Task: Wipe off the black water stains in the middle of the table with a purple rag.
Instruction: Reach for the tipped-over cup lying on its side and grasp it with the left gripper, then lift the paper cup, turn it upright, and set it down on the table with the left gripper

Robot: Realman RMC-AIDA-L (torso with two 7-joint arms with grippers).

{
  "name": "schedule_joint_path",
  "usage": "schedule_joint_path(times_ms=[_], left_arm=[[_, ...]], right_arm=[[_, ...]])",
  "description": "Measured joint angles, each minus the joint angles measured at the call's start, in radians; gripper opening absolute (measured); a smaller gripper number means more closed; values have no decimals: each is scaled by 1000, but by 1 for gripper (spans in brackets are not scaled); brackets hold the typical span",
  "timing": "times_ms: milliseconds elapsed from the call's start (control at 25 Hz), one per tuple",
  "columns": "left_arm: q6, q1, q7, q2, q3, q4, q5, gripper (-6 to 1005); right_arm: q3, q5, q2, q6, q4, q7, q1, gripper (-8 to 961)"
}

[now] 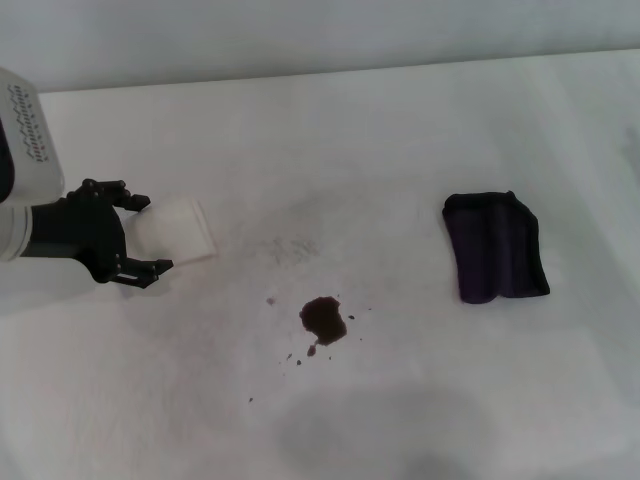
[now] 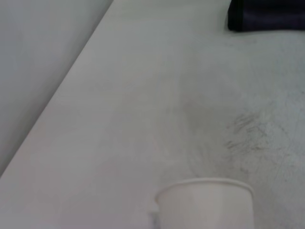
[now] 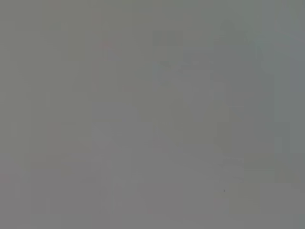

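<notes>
From my seat nothing is wiped yet. The bench (image 1: 400, 130) is broad, white and faintly scuffed. The purple rag (image 1: 496, 247) lies folded and untouched on its right side, well apart from everything. The left gripper (image 1: 141, 236) has its fingers apart around a lying white paper cup (image 1: 175, 231) (no help here); the right arm is unseen. The black water stains (image 1: 323, 319) sit mid-bench, dark, irregular, speckled around.
</notes>
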State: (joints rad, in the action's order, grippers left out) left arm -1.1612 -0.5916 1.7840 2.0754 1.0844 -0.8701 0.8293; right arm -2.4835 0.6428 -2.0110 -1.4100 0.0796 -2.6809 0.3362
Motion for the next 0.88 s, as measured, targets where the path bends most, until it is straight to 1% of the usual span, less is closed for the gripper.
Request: schedule_joint_path(times_ms=[280,480,680,880], left_arm=[[19,1,6,-1,0,20,9,860],[19,0,6,0,0,31,17,841],[10,2,20,0,0,31,48,821],[16,7,23,2,0,33,74,755]], right_arm=[[0,0,0,1,6,-2,2,815],[0,0,0,2,6,-5,1,721],[0,-1,0,2,3,-5,-6,709],[-1,-3,1,1,2,-3,-9,707]])
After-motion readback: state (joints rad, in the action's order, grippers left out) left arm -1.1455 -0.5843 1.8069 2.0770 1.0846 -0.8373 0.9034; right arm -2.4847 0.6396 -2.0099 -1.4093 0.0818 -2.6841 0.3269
